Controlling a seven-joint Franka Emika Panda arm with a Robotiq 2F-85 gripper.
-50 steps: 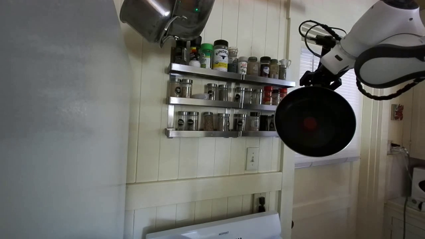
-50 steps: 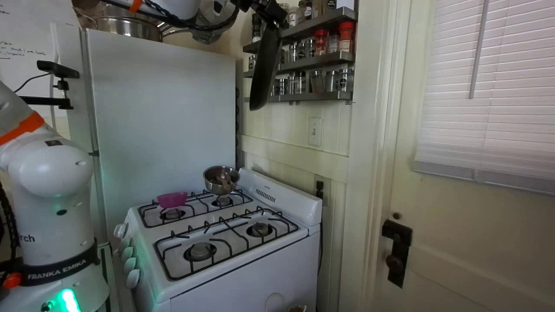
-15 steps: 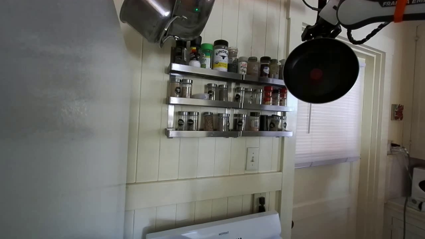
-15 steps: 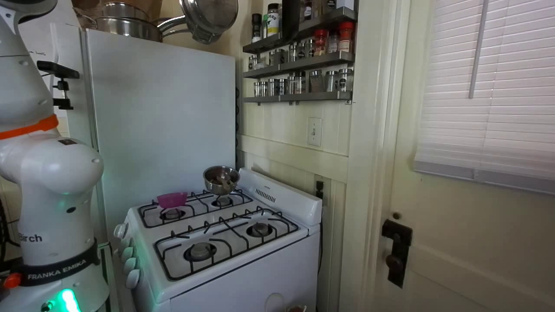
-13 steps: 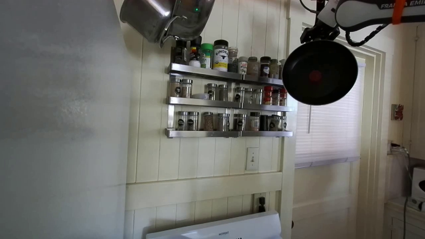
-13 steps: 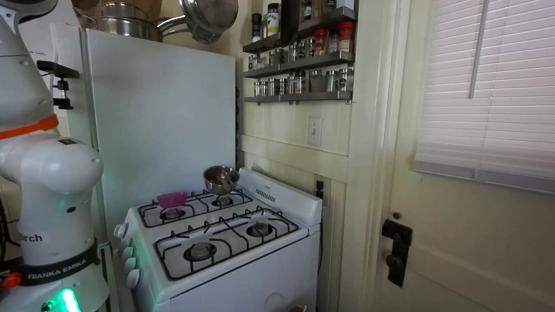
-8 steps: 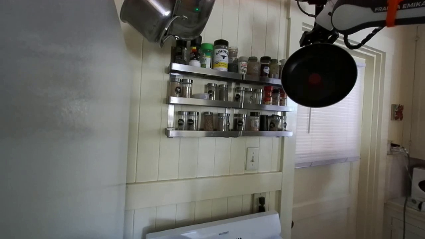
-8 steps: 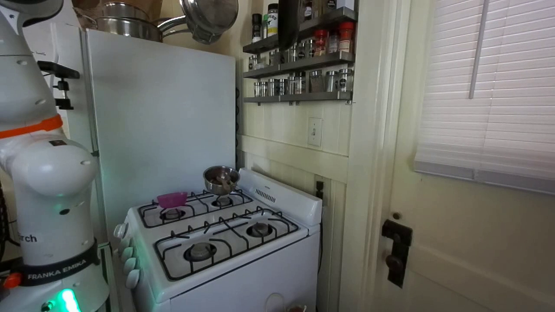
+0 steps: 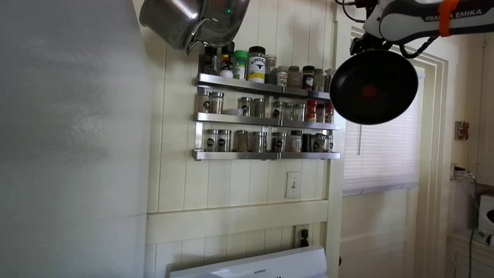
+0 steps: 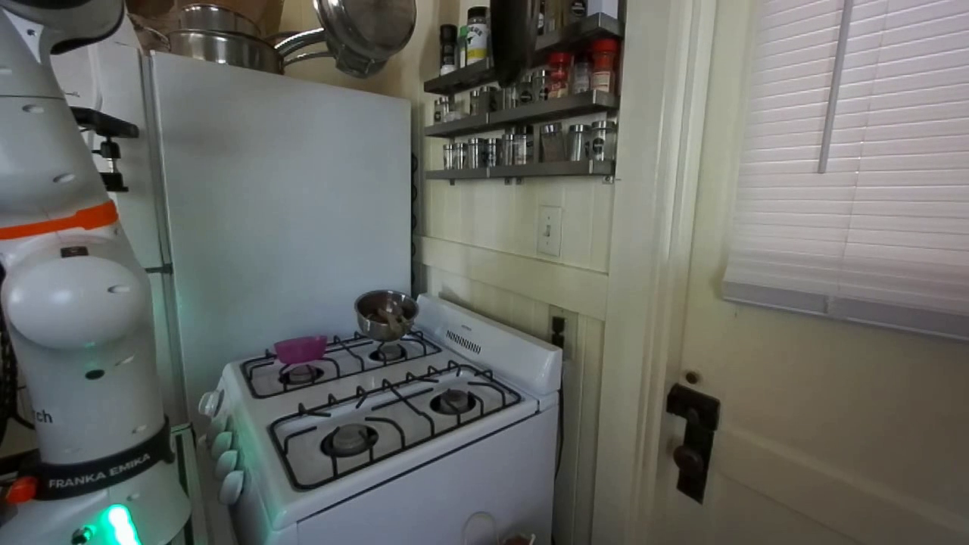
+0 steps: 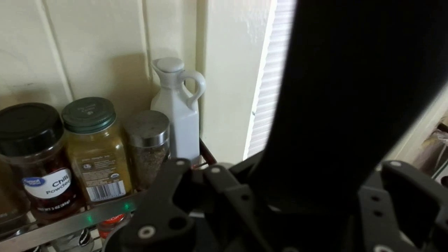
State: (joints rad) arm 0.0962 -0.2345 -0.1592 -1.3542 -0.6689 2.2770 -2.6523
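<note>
A black frying pan with a red centre dot hangs with its inner face towards the camera in an exterior view. My gripper sits at the pan's top edge, shut on its handle. In an exterior view from the side, the same pan appears as a dark, nearly upright shape in front of the upper spice shelf; the gripper is outside that frame. In the wrist view, the broad black handle runs up between the fingers and hides much of the scene. A white cruet stands left of it.
Metal spice shelves with several jars line the wall beside the pan. Steel pots hang left of them. Below stands a white stove with a pink bowl and a steel pot. A refrigerator and a door flank it.
Over about three seconds the pan has risen in both exterior views, still gripped. In the last second it has dipped slightly, then shifted slightly right, as the arm's shoulder moved left.
</note>
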